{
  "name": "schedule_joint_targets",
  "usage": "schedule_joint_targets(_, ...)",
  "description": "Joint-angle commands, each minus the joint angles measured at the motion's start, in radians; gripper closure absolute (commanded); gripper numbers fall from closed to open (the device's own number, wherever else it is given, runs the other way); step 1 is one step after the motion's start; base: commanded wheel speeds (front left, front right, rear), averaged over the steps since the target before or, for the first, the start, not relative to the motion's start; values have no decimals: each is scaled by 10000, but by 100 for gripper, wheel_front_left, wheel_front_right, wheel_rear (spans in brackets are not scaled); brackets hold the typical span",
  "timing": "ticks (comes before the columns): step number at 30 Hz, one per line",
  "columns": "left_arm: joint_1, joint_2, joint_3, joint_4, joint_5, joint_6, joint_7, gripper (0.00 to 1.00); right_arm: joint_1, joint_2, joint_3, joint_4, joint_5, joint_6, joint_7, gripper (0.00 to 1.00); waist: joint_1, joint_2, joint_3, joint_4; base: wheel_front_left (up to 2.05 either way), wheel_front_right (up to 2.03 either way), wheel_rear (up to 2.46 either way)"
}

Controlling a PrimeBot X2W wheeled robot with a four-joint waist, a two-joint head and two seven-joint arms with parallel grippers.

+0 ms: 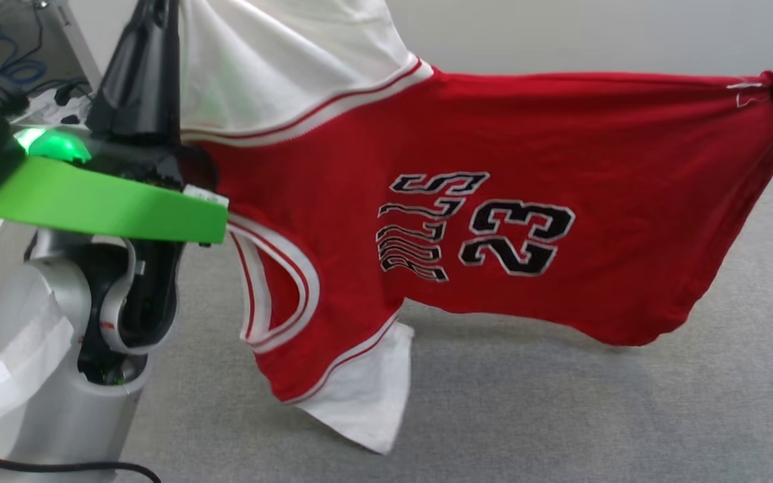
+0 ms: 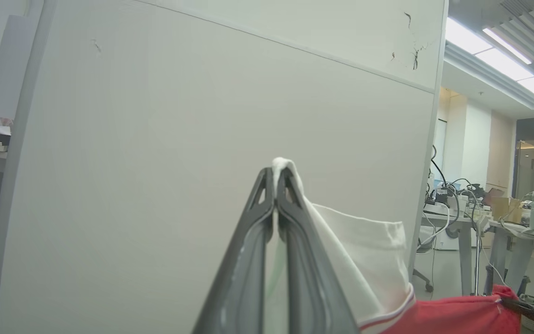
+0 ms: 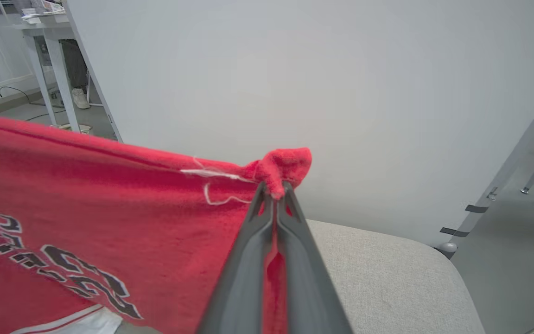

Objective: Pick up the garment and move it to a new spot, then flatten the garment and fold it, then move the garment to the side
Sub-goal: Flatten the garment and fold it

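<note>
Red shirt [image 1: 601, 134] hangs stretched sideways between my grippers over the grey table [image 1: 561, 416]. I see the left gripper [image 2: 275, 174] clamped on its white sleeve edge, the right gripper [image 3: 274, 188] clamped on a bunched red corner.

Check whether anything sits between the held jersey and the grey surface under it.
Nothing visible. The garment hangs stretched between the left gripper, shut on its white sleeve, and the right gripper, shut on a red corner; no object shows on the grey surface below.
</note>
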Motion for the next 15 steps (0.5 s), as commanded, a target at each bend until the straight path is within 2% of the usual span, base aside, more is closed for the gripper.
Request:
schedule_joint_targets(1,-296,-27,103,-35,87,118,-66,100,36,74,-71,-132,-133,-6,-15,100,0,-1,-196,-205,0,0,0)
schedule_joint_targets(8,-1002,175,213,-64,307,126,33,100,-68,349,-511,-652,-410,-6,-195,100,0,-1,-28,-331,0,0,0)
schedule_joint_targets(15,-1827,913,58,19,785,-389,350,100,-455,400,-685,-878,-718,-6,-484,100,0,-1,889,-351,0,0,0)
